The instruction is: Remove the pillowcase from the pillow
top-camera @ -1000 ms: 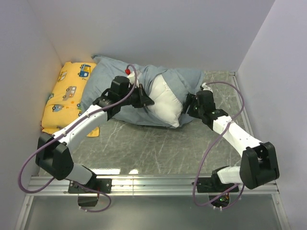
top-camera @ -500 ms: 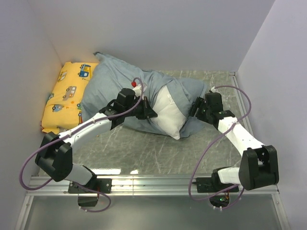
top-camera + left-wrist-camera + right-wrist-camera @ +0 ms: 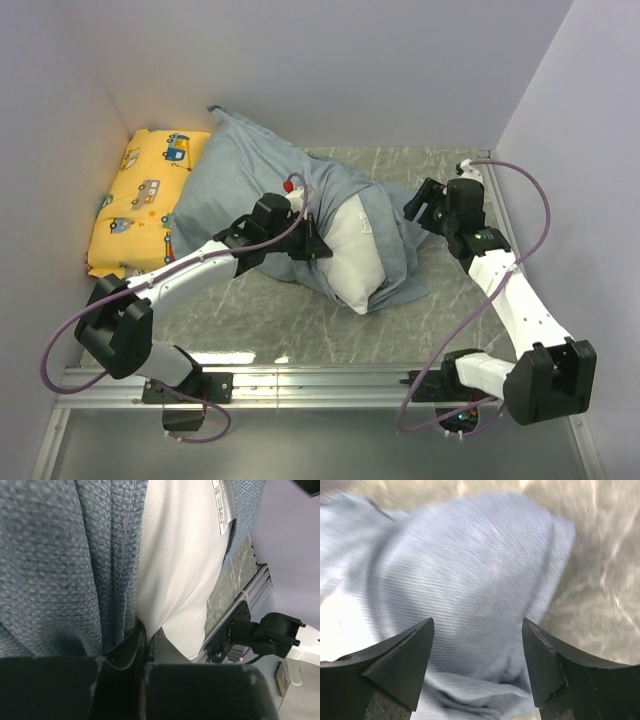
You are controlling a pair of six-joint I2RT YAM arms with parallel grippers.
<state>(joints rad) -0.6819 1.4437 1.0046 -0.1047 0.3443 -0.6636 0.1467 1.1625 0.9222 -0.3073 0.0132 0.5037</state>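
Overhead view: the pillowcase (image 3: 250, 170) lies bunched across the middle of the table (image 3: 300, 320), its far end against a yellow cushion (image 3: 140, 200). The white pillow (image 3: 355, 255) bulges out of its near opening. The left gripper (image 3: 310, 240) presses into the pillow beside that opening. The right gripper (image 3: 428, 203) hangs just off the case's right side, apart from it.

Left wrist view: only here does the grip show. The left gripper (image 3: 147, 640) is clenched on the white pillow right where it meets the grey-blue folds of pillowcase (image 3: 60, 555). The weave is dotted, and a white label (image 3: 222, 505) hangs on the pillow.

Right wrist view: the right gripper (image 3: 477, 630) is spread wide with nothing between its fingers (image 3: 405, 655). It is above a rounded, blurred hump of pillowcase (image 3: 470, 570), with marbled table (image 3: 600, 580) to the right.
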